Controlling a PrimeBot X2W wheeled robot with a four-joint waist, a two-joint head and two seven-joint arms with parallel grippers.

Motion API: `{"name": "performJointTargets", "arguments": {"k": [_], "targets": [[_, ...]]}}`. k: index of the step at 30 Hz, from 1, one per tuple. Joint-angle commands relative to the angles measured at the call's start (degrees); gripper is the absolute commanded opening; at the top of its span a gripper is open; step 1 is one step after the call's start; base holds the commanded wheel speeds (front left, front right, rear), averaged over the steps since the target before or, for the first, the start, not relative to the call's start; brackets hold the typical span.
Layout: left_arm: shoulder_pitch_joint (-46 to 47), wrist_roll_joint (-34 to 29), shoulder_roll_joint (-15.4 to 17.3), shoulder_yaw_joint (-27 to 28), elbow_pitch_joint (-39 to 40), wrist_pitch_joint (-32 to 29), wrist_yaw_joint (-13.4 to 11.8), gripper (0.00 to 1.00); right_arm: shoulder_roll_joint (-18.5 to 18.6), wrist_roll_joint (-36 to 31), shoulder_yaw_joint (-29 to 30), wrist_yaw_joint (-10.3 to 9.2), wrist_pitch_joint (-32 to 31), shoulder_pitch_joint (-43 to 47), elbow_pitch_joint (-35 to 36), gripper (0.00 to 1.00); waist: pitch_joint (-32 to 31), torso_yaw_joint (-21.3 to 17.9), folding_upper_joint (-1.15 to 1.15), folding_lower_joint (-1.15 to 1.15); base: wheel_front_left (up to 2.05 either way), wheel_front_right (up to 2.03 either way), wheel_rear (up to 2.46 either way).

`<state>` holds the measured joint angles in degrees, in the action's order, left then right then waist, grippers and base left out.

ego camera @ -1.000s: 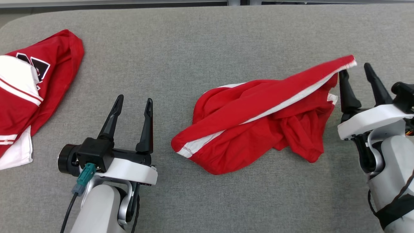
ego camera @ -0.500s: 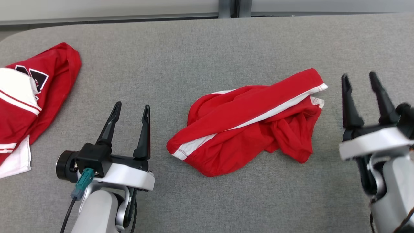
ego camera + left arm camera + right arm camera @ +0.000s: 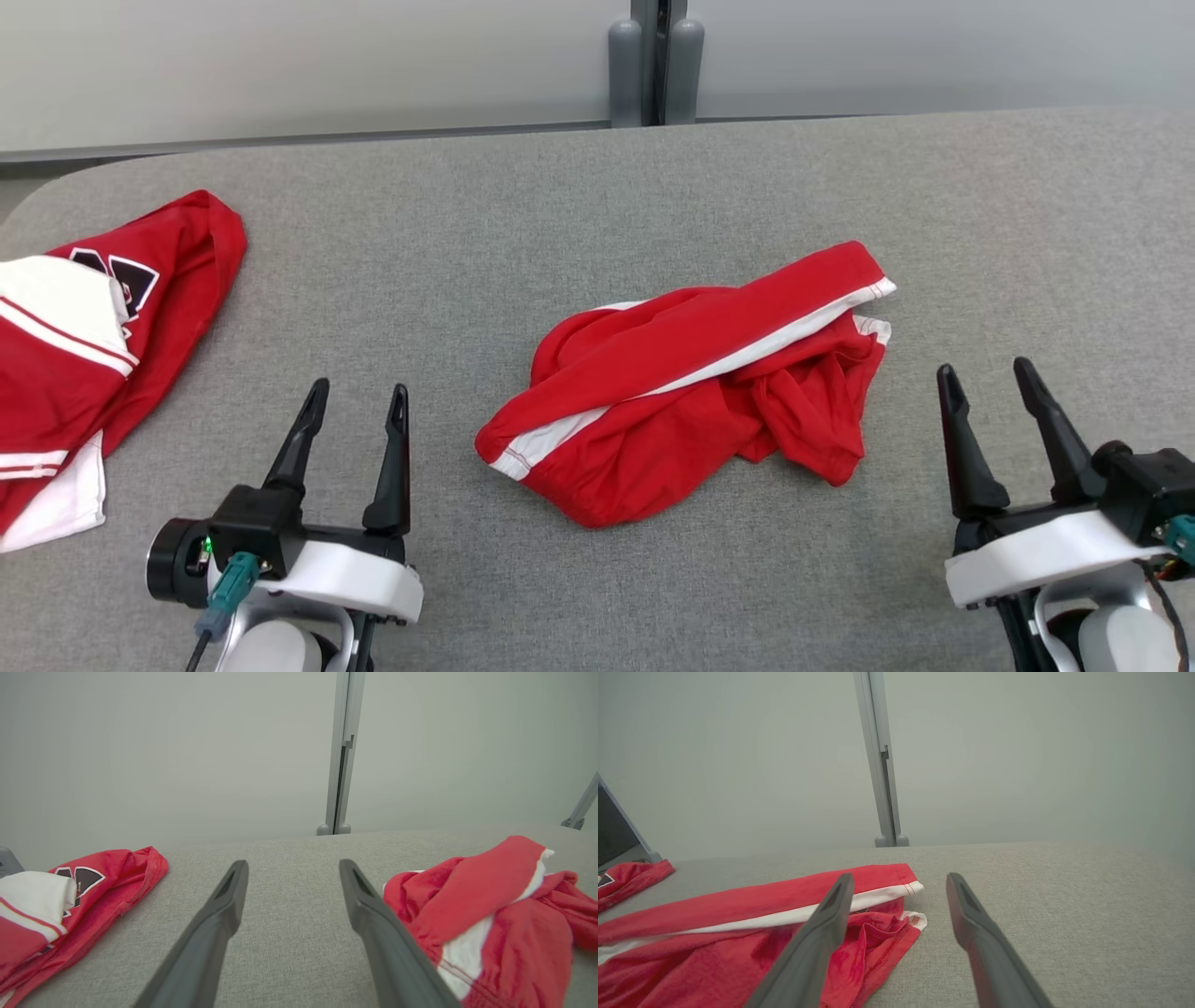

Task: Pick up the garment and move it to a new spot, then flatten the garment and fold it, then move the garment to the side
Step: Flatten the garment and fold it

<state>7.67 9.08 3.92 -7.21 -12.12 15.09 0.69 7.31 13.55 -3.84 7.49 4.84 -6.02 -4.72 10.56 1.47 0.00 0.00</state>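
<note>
A crumpled red garment (image 3: 691,383) with a white side stripe lies bunched in the middle of the grey table (image 3: 560,215). My left gripper (image 3: 355,397) stands open at the lower left, clear of the cloth, with nothing between its fingers. My right gripper (image 3: 985,373) stands open at the lower right, a short way right of the garment's striped end, also holding nothing. In the left wrist view the garment (image 3: 486,905) lies to the right of my left gripper (image 3: 292,870). In the right wrist view the garment (image 3: 752,933) sits left of and behind my right gripper (image 3: 899,879).
A second red and white garment (image 3: 84,345) with a black emblem lies heaped at the table's left edge, also in the left wrist view (image 3: 70,896). A grey post (image 3: 653,65) and a pale wall stand behind the table's far edge.
The garment's striped end was lifted by my right gripper, then dropped flat onto the table. My right gripper has pulled back toward me. The head camera has tilted up, shifting the whole picture down.
</note>
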Motion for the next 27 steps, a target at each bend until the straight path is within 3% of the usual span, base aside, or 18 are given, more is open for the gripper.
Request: {"name": "performJointTargets", "arguments": {"k": [1,20,27], "targets": [[-0.8,-0.1,0.3,0.2,-0.1,0.1,-0.2,1.00,-0.3,-0.4,0.2,0.00,-0.6,1.0,1.0,1.00,-0.5,0.0,0.00,0.00,0.00,0.00,0.00],[-1.4,0.6,0.6,-1.2,-0.2,-0.1,-0.5,1.00,-1.5,-1.1,0.0,0.00,-1.9,2.6,3.2,1.00,-0.8,0.1,0.00,0.00,0.00,0.00,0.00],[-1.2,2.6,0.0,-5.6,-0.5,-5.7,2.8,1.00,-1.6,-1.0,-0.5,0.00,-2.0,2.4,3.0,1.00,-0.3,0.0,0.00,0.00,0.00,0.00,0.00]]}}
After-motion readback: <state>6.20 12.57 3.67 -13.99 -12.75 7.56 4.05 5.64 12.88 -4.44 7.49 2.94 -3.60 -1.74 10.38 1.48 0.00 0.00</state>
